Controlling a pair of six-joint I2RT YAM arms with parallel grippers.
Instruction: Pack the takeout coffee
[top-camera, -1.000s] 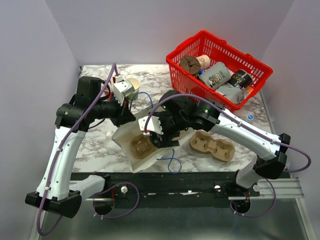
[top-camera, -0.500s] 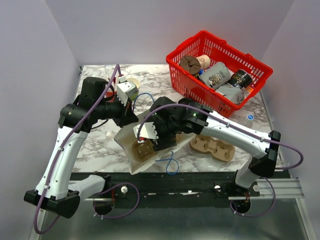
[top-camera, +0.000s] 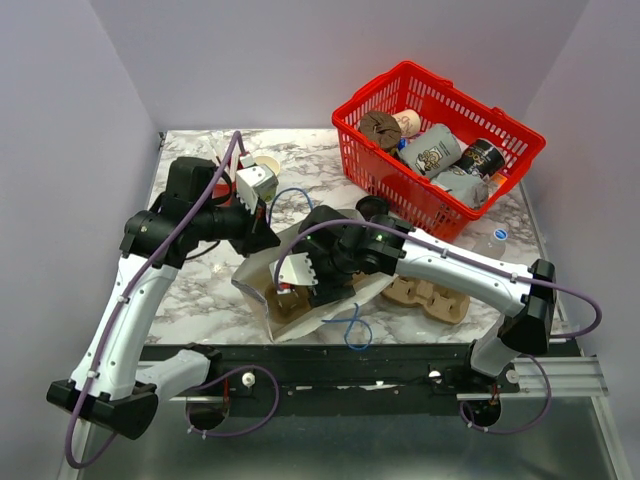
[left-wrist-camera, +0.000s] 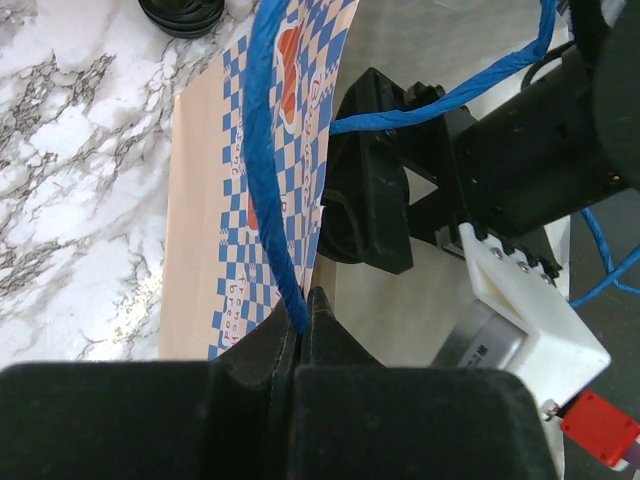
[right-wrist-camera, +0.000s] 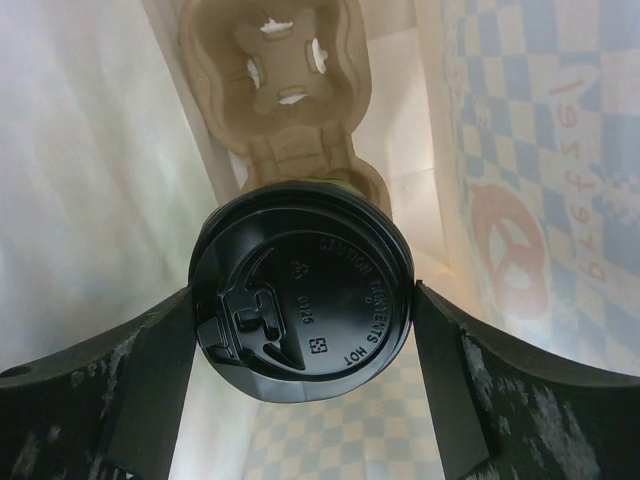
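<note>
Gripping the takeout coffee (right-wrist-camera: 300, 290) between the right gripper's (top-camera: 293, 292) fingers, reaching deeper into the paper bag (top-camera: 335, 300) than a second ago, just above the cup carrier (right-wrist-camera: 280, 90). Pinching the blue handle (left-wrist-camera: 270, 150) in the closed left gripper (left-wrist-camera: 300, 330), holding the bag wider open.

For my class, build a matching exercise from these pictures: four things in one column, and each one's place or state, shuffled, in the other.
1 takeout coffee
2 blue handle
3 red basket
4 spare cup carrier

a pinched in the shut left jaws
b on the table, right of the bag
c gripped by the right jaws inside the bag
d far right corner of the table

Pairs: 1c, 2a, 3d, 4b
</note>
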